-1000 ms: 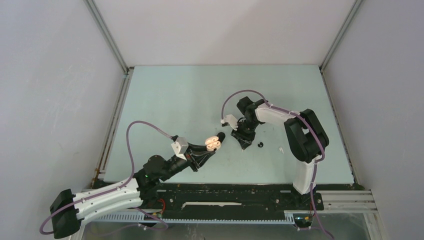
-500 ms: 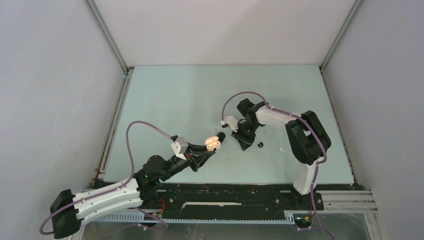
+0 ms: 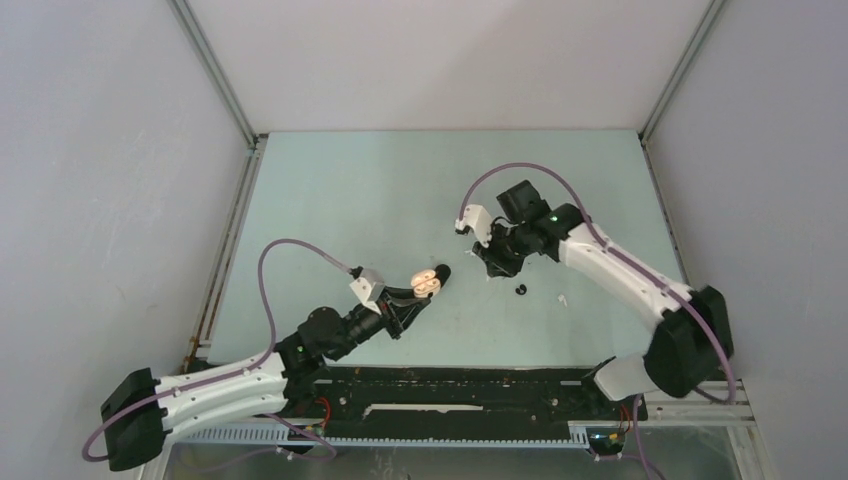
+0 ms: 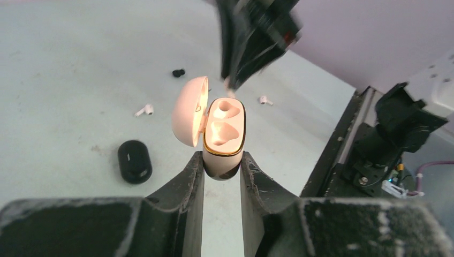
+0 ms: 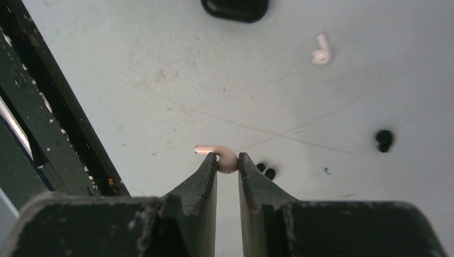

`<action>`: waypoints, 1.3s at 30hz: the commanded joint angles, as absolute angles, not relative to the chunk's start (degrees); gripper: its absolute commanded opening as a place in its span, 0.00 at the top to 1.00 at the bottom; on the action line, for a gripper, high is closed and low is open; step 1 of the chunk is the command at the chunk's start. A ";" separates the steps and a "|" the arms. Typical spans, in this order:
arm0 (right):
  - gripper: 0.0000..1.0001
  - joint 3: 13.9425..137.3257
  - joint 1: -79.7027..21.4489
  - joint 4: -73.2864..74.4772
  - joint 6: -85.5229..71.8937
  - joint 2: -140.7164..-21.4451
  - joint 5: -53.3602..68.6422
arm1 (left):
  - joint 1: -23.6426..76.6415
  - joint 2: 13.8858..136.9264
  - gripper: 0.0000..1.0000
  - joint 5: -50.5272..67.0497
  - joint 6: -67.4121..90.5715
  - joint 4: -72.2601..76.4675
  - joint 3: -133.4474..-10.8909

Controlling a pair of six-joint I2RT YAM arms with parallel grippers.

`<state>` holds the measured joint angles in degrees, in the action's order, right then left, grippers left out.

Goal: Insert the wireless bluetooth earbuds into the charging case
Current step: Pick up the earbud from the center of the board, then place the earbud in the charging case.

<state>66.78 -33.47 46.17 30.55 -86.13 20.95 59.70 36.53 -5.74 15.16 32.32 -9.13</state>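
Observation:
My left gripper [image 4: 222, 160] is shut on the base of an open pale pink charging case [image 4: 225, 136] with a gold rim. Its lid stands open to the left and both wells look empty. In the top view the case [image 3: 430, 284] is held above the table. My right gripper [image 5: 227, 160] is shut on a pale pink earbud [image 5: 225, 159], its stem sticking out to the left. In the top view the right gripper [image 3: 491, 269] hangs just right of the case. In the left wrist view it [image 4: 231, 84] is just beyond the case.
A black case [image 4: 134, 161] lies on the table right of the held case. Two white earbuds [image 4: 144, 110] [image 4: 263, 100] and a black earbud [image 4: 178, 73] lie loose. The right wrist view shows black earbuds [image 5: 383, 140] [image 5: 266, 171] and a white one [image 5: 322, 52].
The right arm has swung its elbow out to the right and its gripper has moved up with the earbud. The left arm has shifted slightly, still holding the case.

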 commanded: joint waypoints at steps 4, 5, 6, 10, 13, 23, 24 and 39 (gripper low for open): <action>1.00 69.22 -37.13 39.52 30.44 -72.02 11.22 | 59.33 43.81 1.00 -8.68 15.18 38.53 -13.55; 1.00 72.19 -37.28 42.05 31.60 -73.25 10.48 | 59.33 45.16 1.00 -8.37 14.87 38.88 -14.06; 1.00 74.86 -37.01 43.95 32.20 -74.83 9.98 | 59.33 46.16 1.00 -8.09 14.67 39.24 -14.59; 1.00 80.76 -36.45 46.55 37.56 -78.22 10.00 | 59.33 49.30 1.00 -7.19 14.08 40.97 -16.34; 1.00 84.06 -37.97 45.85 42.19 -78.55 9.04 | 59.33 50.69 1.00 -6.86 13.68 41.06 -17.58; 1.00 77.65 -54.36 37.37 51.74 -66.84 -2.38 | 59.33 52.85 1.00 -6.82 11.37 44.45 -17.77; 1.00 75.68 -56.30 35.85 53.90 -65.21 -3.74 | 59.33 53.09 1.00 -6.65 11.16 45.18 -17.68; 1.00 60.19 -72.41 21.27 58.15 -57.92 -18.86 | 59.41 54.72 1.00 2.56 7.65 52.91 -14.41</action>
<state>59.83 -72.16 26.83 58.72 -57.01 -14.44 59.68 54.83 -1.17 10.00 49.23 -15.11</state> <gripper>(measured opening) 0.192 0.276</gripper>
